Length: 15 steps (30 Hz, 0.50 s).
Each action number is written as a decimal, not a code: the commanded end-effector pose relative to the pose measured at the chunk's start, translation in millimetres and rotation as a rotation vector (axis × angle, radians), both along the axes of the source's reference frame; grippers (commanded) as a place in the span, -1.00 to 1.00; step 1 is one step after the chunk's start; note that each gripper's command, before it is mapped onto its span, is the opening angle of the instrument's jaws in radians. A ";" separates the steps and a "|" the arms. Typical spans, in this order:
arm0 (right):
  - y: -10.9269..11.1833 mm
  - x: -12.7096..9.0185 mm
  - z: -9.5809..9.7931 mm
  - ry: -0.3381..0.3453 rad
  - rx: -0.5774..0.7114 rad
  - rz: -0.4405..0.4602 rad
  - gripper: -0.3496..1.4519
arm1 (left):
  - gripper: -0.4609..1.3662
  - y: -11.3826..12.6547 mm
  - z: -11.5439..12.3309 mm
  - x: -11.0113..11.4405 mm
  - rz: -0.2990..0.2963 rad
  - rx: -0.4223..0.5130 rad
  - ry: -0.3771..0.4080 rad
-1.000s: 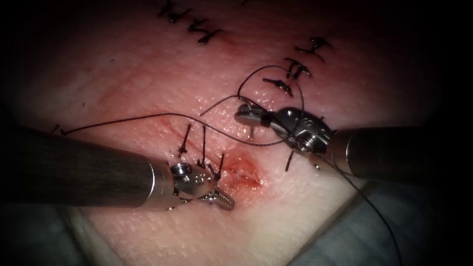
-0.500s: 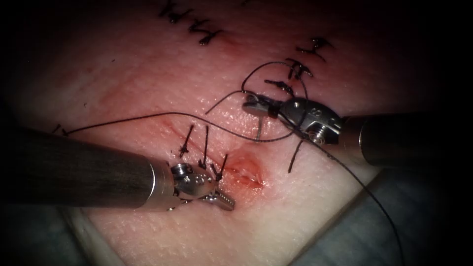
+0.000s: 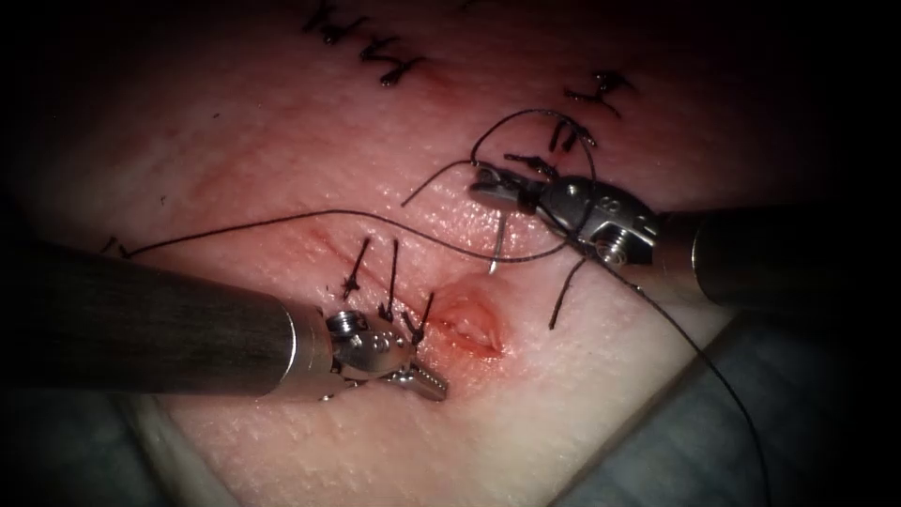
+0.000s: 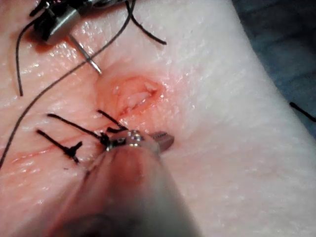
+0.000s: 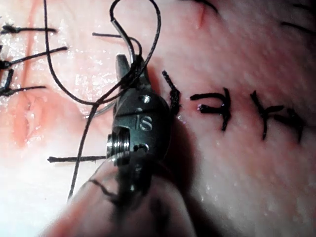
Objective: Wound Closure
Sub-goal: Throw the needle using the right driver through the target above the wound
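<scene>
The right tool (image 3: pixel 493 183) holds the needle (image 3: pixel 497 246) near its rear end, fingers clamped on it. The needle hangs from the fingers with its point in the skin (image 3: pixel 282 160), just behind the open part of the cut (image 3: pixel 469 324). Over the last second this tool has risen and shifted up and to the right, carrying the needle with it. The left tool (image 3: pixel 424 380) rests at the lower left edge of the cut with fingers narrow and holding nothing.

Judgement: the needle is starting a further bite; that calls for the point set square to the far edge.

The thread (image 3: pixel 282 223) lies slack across the cut and loops around the right tool's fingers, where it could snag. Cut ends of thread (image 3: pixel 389 277) from finished stitches stand just left of the gap.
</scene>
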State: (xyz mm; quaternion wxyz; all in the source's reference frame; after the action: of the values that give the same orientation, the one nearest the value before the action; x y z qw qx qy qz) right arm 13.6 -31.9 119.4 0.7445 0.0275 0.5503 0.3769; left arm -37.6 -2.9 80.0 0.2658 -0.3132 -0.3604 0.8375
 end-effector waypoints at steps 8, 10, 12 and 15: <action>-0.9 0.7 0.5 0.164 0.154 0.065 -1.00 | -0.88 0.0 0.1 -0.2 0.002 0.005 -0.004; -1.4 0.9 1.0 0.217 0.227 0.083 -1.00 | -0.88 -0.1 0.1 -0.2 0.002 0.004 -0.004; -1.9 1.1 1.5 0.258 0.273 0.096 -1.00 | -0.88 -0.1 0.1 -0.2 0.002 0.004 -0.004; -3.2 1.8 2.8 0.321 0.380 0.124 -1.00 | -0.88 0.0 0.1 -0.2 0.002 0.004 -0.005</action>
State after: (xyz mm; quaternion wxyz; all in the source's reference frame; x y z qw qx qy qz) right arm 15.5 -35.9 122.8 0.5960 0.2021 0.5803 0.5169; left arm -37.7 -2.9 80.1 0.2661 -0.3131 -0.3602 0.8375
